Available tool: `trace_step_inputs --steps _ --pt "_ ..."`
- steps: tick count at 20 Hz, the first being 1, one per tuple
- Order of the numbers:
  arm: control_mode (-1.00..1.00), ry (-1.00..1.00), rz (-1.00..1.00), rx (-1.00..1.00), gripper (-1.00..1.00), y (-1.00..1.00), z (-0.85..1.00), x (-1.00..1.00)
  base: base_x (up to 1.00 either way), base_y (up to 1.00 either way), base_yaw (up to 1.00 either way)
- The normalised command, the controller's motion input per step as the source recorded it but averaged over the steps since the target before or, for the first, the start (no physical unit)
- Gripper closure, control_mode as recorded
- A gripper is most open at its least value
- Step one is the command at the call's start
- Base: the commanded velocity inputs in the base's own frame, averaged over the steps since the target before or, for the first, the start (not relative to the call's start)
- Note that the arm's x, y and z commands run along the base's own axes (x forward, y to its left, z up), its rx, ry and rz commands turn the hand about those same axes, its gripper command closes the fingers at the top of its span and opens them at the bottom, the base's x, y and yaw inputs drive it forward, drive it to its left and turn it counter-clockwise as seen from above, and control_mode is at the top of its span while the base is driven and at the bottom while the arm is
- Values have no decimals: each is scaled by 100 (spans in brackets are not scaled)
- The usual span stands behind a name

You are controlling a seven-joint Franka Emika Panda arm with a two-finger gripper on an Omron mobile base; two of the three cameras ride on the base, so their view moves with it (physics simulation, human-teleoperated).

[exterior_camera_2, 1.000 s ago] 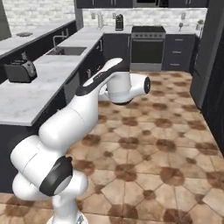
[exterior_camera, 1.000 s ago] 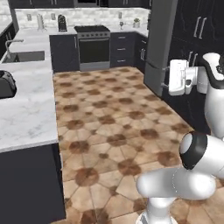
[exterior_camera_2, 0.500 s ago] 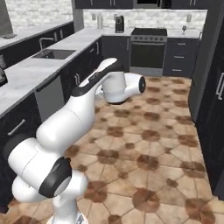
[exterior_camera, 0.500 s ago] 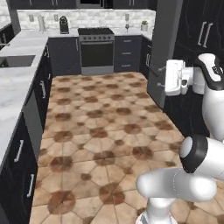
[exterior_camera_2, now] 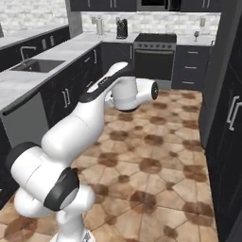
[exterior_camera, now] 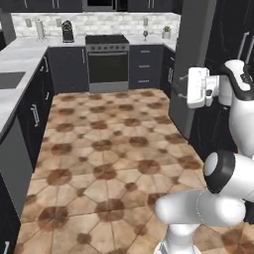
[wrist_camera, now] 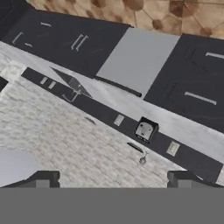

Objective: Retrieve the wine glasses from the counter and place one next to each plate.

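Where the left base view has changed: the whole picture has swung since half a second ago, so the camera moved, not the things; the stove (exterior_camera: 107,62) now sits near the middle of the far wall, and the left worktop (exterior_camera: 17,54) has slid to the picture's edge.
Left base view, task thing: one wine glass (exterior_camera: 145,34) stands upright on the far worktop, just right of the stove and left of a small potted plant (exterior_camera: 166,32); whether a second glass is there I cannot tell.
Left base view, writing: a dark coffee machine (exterior_camera: 67,31) stands left of the stove; any lettering is too small to read.
Left base view, room to move: the brown tiled floor (exterior_camera: 99,149) lies open between the left cabinets and the tall dark cabinets (exterior_camera: 193,49) on the right, close beside the raised arm.
Right base view, task thing: the wine glass (exterior_camera_2: 196,34) stands far off on the worktop right of the stove (exterior_camera_2: 153,54), well apart from the arm.
Right base view, edges: a sink (exterior_camera_2: 38,65) is set in the left worktop; the floor runs clear to the stove.
Hand view, jaws: the gripper (wrist_camera: 113,179) has its jaws spread wide, grasping nothing.
Hand view, scene: rolled over, floor at the top, dark cabinet fronts and a pale worktop strip below it, a dark boxy appliance (wrist_camera: 145,130) too blurred to name.
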Motion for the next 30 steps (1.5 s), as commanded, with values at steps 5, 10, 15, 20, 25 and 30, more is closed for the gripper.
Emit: trace_step_inputs --steps 5,10,15,20,25,30 --pt "100 0 0 0 -100 0 0 0 100 -7 1" --pt "100 0 0 0 -100 0 0 0 100 -29 1" --pt "100 0 0 0 -100 0 0 0 100 -11 0" --pt "100 0 0 0 -100 0 0 0 100 -18 0" --pt "100 0 0 0 -100 0 0 0 100 -23 0" --pt "100 0 0 0 -100 0 0 0 100 -48 0"
